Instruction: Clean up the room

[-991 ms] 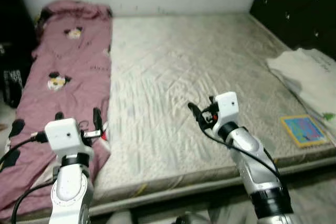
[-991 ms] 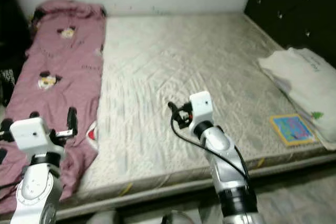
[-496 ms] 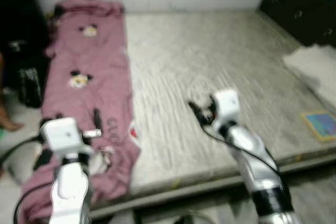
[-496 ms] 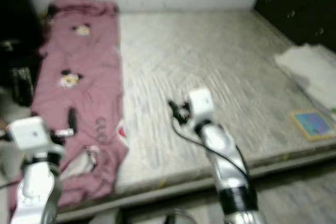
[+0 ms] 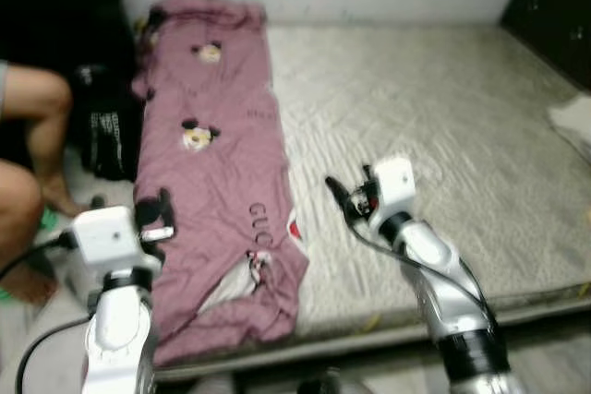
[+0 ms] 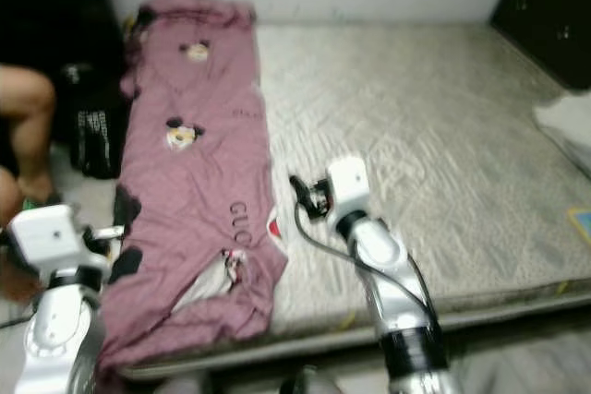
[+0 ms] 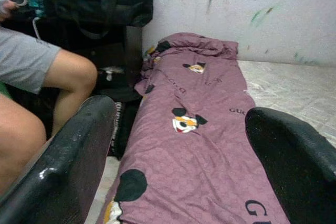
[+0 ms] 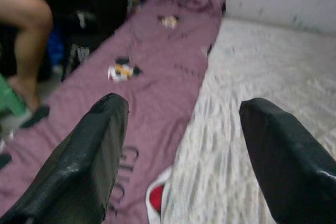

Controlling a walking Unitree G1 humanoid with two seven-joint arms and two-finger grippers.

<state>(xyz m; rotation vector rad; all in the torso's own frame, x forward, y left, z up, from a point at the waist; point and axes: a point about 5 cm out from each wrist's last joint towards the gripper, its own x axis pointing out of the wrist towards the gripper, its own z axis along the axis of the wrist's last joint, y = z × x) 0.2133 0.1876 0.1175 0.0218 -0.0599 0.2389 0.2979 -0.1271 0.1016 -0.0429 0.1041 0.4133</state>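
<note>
Both of your grippers are empty with fingers spread wide: the left gripper [image 5: 152, 212] hovers by the mattress's near left corner, just off its left edge, and the right gripper [image 5: 348, 195] hangs over the mattress [image 5: 443, 136] a little in from the near edge, beside the blanket. The pink blanket [image 5: 222, 182], printed with cartoon mice, lies stretched along the mattress's left edge from the far wall down to the near edge, where its end is rumpled and spills over. Through the left wrist camera you look straight up its length between the two black fingers [image 7: 68, 166].

As for tidying the room, you seem to be at the very start: nothing is held, and the blanket is neither folded nor lifted. Picking up and folding or putting away the blanket looks like your first job. A person's bare legs [image 5: 32, 136] sit just off the mattress's left edge beside a black bag [image 5: 111, 136], so mind them as you reach.
</note>
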